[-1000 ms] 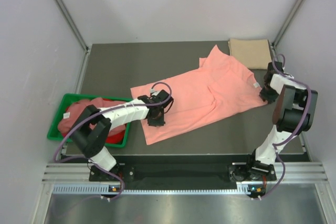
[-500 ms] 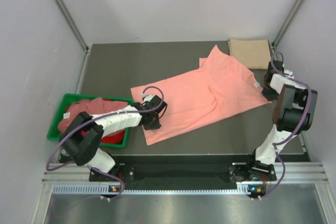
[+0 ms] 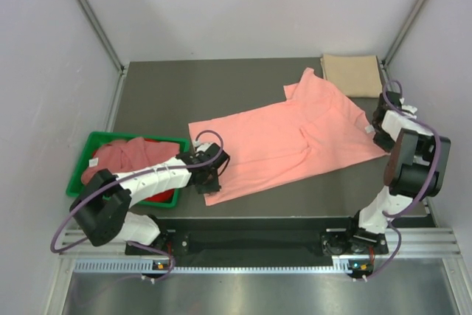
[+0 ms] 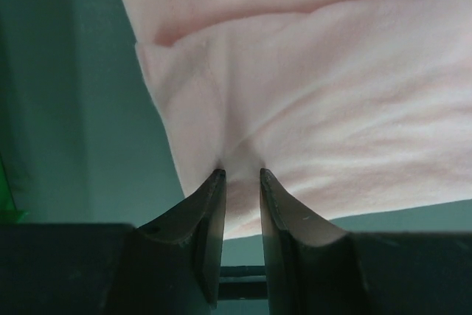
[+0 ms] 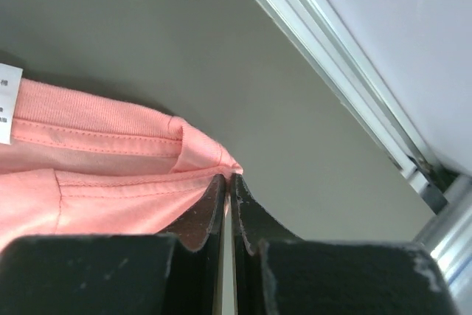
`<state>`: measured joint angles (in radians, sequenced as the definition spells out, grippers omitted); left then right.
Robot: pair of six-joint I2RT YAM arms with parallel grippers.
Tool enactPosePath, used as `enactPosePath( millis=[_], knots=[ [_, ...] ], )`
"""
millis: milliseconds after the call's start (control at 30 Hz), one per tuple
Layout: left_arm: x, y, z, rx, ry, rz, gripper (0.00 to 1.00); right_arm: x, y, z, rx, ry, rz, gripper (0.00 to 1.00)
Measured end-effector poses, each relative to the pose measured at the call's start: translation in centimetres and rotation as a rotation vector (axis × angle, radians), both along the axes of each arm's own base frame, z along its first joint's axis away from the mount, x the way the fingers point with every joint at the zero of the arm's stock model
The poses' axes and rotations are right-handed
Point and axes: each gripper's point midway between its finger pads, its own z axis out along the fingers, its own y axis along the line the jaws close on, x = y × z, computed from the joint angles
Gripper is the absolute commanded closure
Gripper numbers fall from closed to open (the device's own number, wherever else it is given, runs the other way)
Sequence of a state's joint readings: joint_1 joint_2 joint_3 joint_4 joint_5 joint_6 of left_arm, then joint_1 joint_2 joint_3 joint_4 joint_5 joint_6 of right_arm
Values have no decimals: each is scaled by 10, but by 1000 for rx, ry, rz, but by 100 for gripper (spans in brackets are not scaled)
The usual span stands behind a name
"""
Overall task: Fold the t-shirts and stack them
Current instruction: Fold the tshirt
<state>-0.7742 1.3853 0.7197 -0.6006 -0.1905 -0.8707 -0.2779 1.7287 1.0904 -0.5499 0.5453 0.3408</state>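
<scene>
At about 8 o'clock on the dark tabletop (image 3: 162, 90), a green bin (image 3: 125, 136) sits at the left edge, with crumpled pink and red t-shirts (image 3: 122, 156) heaped inside it. The left arm reaches past the bin's near side toward 3 o'clock.

Its left fingers (image 3: 209, 182) sit on the 7 o'clock corner of the salmon-pink t-shirt (image 3: 287, 142). In the left wrist view those fingers (image 4: 210, 212) stand a narrow way apart. A pucker of the pale cloth (image 4: 332, 108) is gathered between their tips, but they are not pinching the shirt's hem edge.

The salmon-pink t-shirt lies spread across the middle of the tabletop, running on a slant from 7 o'clock up toward 2 o'clock. Soft creases cross its middle, and one sleeve points toward 12 o'clock.

Just beyond that sleeve, at the 1 o'clock corner of the tabletop, a tan-beige t-shirt (image 3: 352, 73) lies folded into a flat rectangle, close to the pink cloth.

At 3 o'clock, the right fingers (image 3: 381, 138) meet the shirt's right edge beside a small white label. In the right wrist view these fingers (image 5: 210, 212) are pressed together, nipping a stitched fold of the salmon-pink cloth (image 5: 88, 182) at their tips, with a metal frame rail behind.
</scene>
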Motion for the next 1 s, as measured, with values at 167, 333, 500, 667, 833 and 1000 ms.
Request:
enactPosePath(
  millis=[167, 333, 500, 667, 833, 1000],
  knots=[
    [-17, 3, -1, 20, 29, -17, 69, -25, -10, 0, -20, 43, -50, 100],
    [-31, 3, -3, 26, 41, -35, 69, -70, -22, -3, -23, 86, -166, 100],
    [-41, -1, -4, 35, 47, -63, 69, -109, -31, 3, -27, 84, -299, 100],
    [-47, -1, -2, 40, 47, -73, 69, -127, -36, 16, -19, 32, -383, 98],
    [-52, 8, 18, 48, 30, -66, 68, -126, -33, 18, 17, 6, -378, 75],
    [-19, -13, 83, 4, -111, -88, 67, -124, -24, 20, 69, -5, -353, 66]
  ],
)
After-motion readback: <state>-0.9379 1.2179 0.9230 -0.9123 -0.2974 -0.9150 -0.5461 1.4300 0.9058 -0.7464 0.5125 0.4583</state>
